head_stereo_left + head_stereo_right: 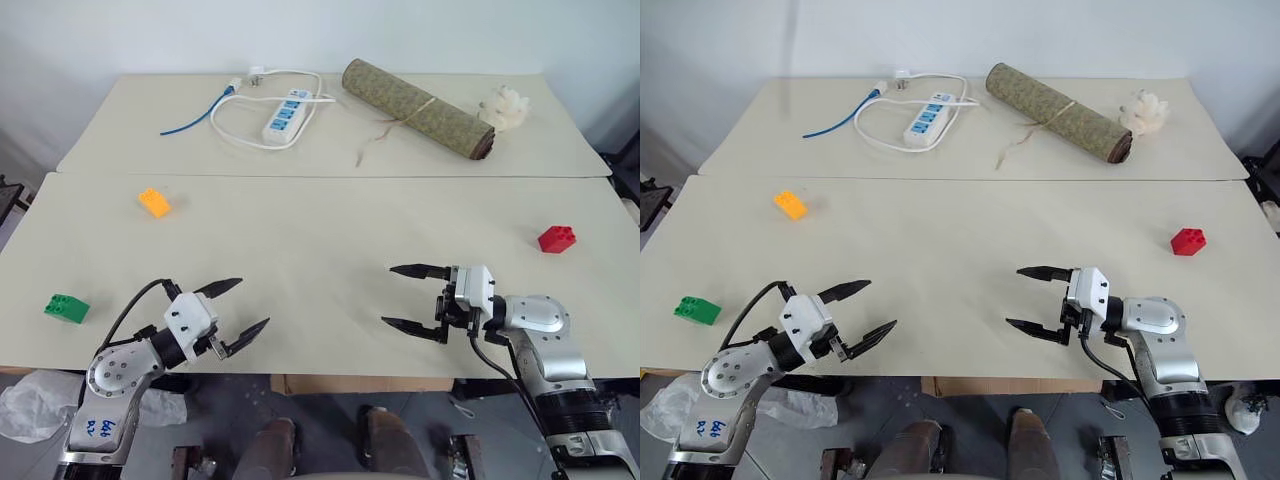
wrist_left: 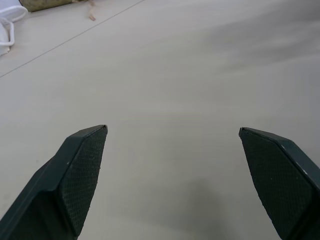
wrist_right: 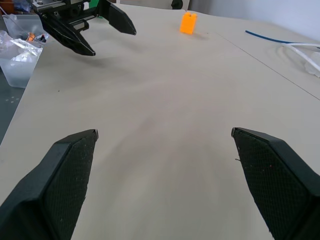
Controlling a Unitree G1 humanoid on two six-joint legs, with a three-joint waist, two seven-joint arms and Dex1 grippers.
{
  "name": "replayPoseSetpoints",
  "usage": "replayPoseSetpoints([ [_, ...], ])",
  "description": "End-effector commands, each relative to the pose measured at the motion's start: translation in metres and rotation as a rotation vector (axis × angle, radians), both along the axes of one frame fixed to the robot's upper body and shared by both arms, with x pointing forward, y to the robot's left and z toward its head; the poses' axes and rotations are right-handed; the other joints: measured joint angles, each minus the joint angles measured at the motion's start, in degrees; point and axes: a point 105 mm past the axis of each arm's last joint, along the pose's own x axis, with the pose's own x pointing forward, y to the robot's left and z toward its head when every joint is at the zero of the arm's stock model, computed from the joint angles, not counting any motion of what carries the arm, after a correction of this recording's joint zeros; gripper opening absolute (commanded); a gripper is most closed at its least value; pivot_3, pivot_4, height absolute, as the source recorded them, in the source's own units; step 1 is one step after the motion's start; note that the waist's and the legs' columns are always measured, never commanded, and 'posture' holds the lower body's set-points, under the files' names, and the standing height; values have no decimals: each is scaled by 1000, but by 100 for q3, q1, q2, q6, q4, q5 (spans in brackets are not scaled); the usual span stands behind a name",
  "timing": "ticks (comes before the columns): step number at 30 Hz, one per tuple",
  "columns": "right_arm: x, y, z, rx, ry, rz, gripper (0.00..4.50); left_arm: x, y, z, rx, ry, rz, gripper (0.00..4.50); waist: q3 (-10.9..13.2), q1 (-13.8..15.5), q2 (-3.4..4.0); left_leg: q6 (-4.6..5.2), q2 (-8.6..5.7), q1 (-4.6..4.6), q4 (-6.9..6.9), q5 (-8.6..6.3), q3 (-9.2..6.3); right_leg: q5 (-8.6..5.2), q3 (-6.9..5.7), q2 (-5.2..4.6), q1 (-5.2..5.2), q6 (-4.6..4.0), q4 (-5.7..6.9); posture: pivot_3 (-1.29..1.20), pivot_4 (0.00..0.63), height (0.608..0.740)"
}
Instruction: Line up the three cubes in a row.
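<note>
Three cubes lie far apart on the near table (image 1: pixel 320 230). The orange-yellow cube (image 1: pixel 154 202) sits at the left, further back. The green cube (image 1: pixel 66 308) rests near the front left edge. The red cube (image 1: pixel 556 239) is at the right. My left gripper (image 1: pixel 241 309) hovers open over the front edge, right of the green cube, nothing between its fingers. My right gripper (image 1: pixel 403 297) is open too, pointing left, well left of the red cube. The right wrist view catches the orange-yellow cube (image 3: pixel 188 23) and the left gripper (image 3: pixel 105 30).
On the far table lie a white power strip (image 1: pixel 284 115) with coiled cable, a blue cable (image 1: pixel 195 118), a rolled mat (image 1: pixel 416 106) and a small white object (image 1: pixel 504 106). A seam (image 1: pixel 330 176) separates the two tables. A clear plastic box (image 3: pixel 17 55) sits beyond the table's edge.
</note>
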Motion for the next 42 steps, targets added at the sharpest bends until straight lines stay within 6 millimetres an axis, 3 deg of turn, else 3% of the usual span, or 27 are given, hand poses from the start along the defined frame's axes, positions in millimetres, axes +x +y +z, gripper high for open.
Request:
replayPoseSetpoints([
  [1,-1,0,8,19,-60,-26,4500,2,3,8,-43,-25,16,4487,0,-2,0,0,1,0,0,0,0,0,0,0,0,0,0,0,150,740],
  [4,3,-16,20,79,-97,-161,4500,-2,-7,16,-94,-33,-72,4487,0,0,0,-1,1,0,0,0,0,0,0,0,0,0,2,0,150,740],
  [7,9,-52,39,218,-126,-431,4500,-7,-23,24,-143,-6,-189,4487,0,45,0,-1,-1,-2,1,0,-1,0,1,-3,-1,0,5,0,150,740],
  [10,3,-93,45,265,-157,-656,4500,-11,-38,26,-125,3,-293,4487,0,120,0,2,-8,-3,4,0,-1,0,1,-1,0,0,2,0,150,740],
  [14,-15,-167,40,363,-202,-1071,4500,-11,-58,32,-132,13,-414,4487,0,146,0,3,-10,-3,4,0,0,0,2,2,1,0,2,0,150,740],
  [18,-37,-208,17,380,-184,-1319,4500,-13,-69,33,-98,35,-523,4487,-1,103,1,3,-6,2,1,0,10,0,9,10,0,0,4,0,150,740],
  [21,-38,-212,6,376,-142,-1355,4500,-9,-71,35,-90,32,-543,4487,-3,5,6,3,1,12,-2,0,27,0,22,17,0,0,13,0,150,740],
  [24,-27,-218,16,439,-136,-1429,4500,-2,-67,38,-93,15,-528,4487,-5,-60,9,3,6,22,-2,0,40,0,34,20,-1,0,24,0,150,740],
  [28,-2,-214,35,439,-103,-1419,4500,2,-65,37,-97,30,-509,4487,-8,-76,14,2,10,32,-1,1,47,0,39,21,1,0,32,0,150,740],
  [35,40,-226,56,341,-35,-1450,4500,2,-67,34,-104,28,-488,4487,-8,3,14,5,8,18,4,1,36,0,29,19,-1,-1,23,0,150,740],
  [42,77,-231,50,272,77,-1482,4500,-1,-68,31,-103,25,-460,4487,-8,-18,14,14,4,11,6,3,43,2,32,15,-5,3,20,0,150,740],
])
